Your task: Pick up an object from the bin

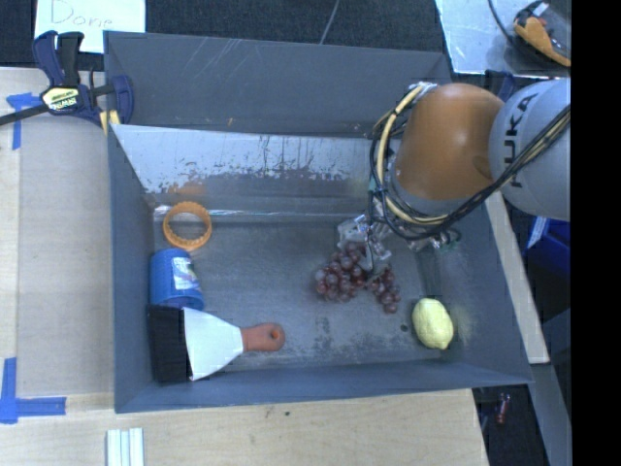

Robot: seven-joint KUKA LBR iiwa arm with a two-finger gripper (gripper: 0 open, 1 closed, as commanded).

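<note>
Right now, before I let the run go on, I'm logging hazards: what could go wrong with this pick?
The gripper sits at the top edge of the dark red grape bunch; a loose cluster may slip or shed grapes if lifted. The lemon lies close by and might get nudged.

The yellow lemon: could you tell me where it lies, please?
Camera view: the oval yellow lemon lies lower right in the grey metal bin, right of the purple grape bunch.
</note>
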